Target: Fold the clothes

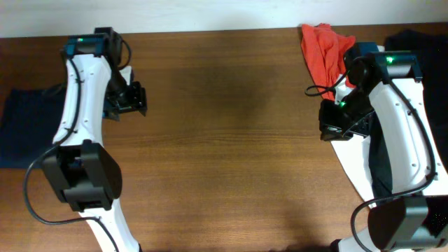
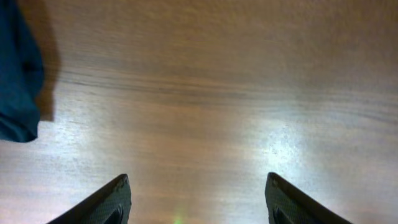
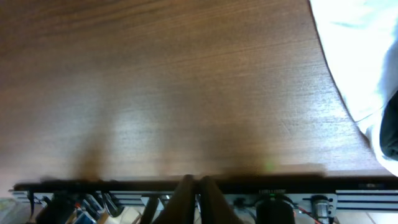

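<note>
Clothes (image 1: 21, 129) of dark navy lie at the far left side of the desk (image 1: 231, 147), partly under the left arm; no pincer touches them. The middle of the desk is bare wood; I think the folding should happen there, so the clothes likely need to be pulled over first.

The left pincer (image 2: 198, 180) is wide open with nothing between its fingers; it hangs over the wood near the clothes, which looks like a good spot to reach for them from. The right pincer (image 3: 196, 190) is squeezed closed on nothing; it hangs at the far right, well apart from the clothes. Near it are a white sheet (image 1: 357, 164), a red-orange garment (image 1: 323, 49) and a black garment (image 1: 420, 38); these are not part of the job, so I think that arm waits out of the way.

The view from above shows where both arms and all the cloth sit, but there the pincers are only dark lumps. The left wrist view shows the big gap between the fingers and a round navy edge with its shadow. The right wrist view shows the fingers pressed together, a corner of the white sheet, and wires (image 3: 81, 202) past the desk's edge; it shows no navy cloth. No view lets me tell how neatly the clothes lie.
</note>
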Controlling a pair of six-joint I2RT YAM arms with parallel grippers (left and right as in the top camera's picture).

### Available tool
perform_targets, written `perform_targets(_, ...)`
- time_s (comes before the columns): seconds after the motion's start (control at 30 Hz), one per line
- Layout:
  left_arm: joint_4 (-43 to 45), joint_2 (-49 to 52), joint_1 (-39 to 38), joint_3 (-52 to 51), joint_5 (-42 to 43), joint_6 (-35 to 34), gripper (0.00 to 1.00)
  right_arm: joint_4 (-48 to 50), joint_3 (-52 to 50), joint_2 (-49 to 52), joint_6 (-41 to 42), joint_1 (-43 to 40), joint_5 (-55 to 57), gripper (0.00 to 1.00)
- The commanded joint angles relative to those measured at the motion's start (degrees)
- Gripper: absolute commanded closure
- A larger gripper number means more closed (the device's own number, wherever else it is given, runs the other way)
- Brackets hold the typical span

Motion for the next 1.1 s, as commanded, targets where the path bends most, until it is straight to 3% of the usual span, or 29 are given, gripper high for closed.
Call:
perform_targets(0.0, -1.4, -0.3, -4.0, 0.3, 0.4, 0.8, 0.32, -0.4, 0.4, -4.6, -2.3, -0.2, 2.3, 0.92)
perform_targets(0.17, -2.5, -3.7, -10.2, 0.2, -1.0, 0.7, 0.33, 3.5, -1.5, -20.2, -2.6, -0.2, 6.1, 0.89)
perform_targets(0.3, 0.5, -15.5, -14.6, -4.9, -2.6, 0.7, 0.33, 10.0, -11.6, -34.1, -4.3, -0.2, 6.8, 0.81)
perform_targets(0.47, 14.3, -38.0, -14.8, -23.6, -2.8, 0.7, 0.32, 15.8, -28.2, -46.0, -9.0, -0.2, 2.3, 0.67)
perform_targets(0.6, 24.8, -59.6, -14.8, -42.3, -7.6, -0.4, 0.31, 15.9, -30.6, -52.5, -12.5, -0.2, 1.2, 0.62)
perform_targets(0.67, 27.5, -66.6, -14.8, -47.9, -9.6, -2.1, 0.23, 16.0, -30.6, -53.8, -13.0, -0.2, 1.0, 0.62)
perform_targets(0.7, 28.3, -71.2, -14.8, -51.3, -12.0, -4.8, 0.01, 16.2, -30.6, -53.9, -13.0, -0.2, 1.0, 0.13)
perform_targets(0.73, 28.3, -73.4, -14.8, -52.7, -12.5, -5.0, 0.01, 16.1, -30.6, -53.8, -13.0, -0.2, 1.0, 0.01)
perform_targets(1.07, 26.3, -77.7, -14.8, -54.2, -12.5, -5.0, 0.01, 16.0, -30.6, -53.7, -13.0, -0.2, 1.0, 0.01)
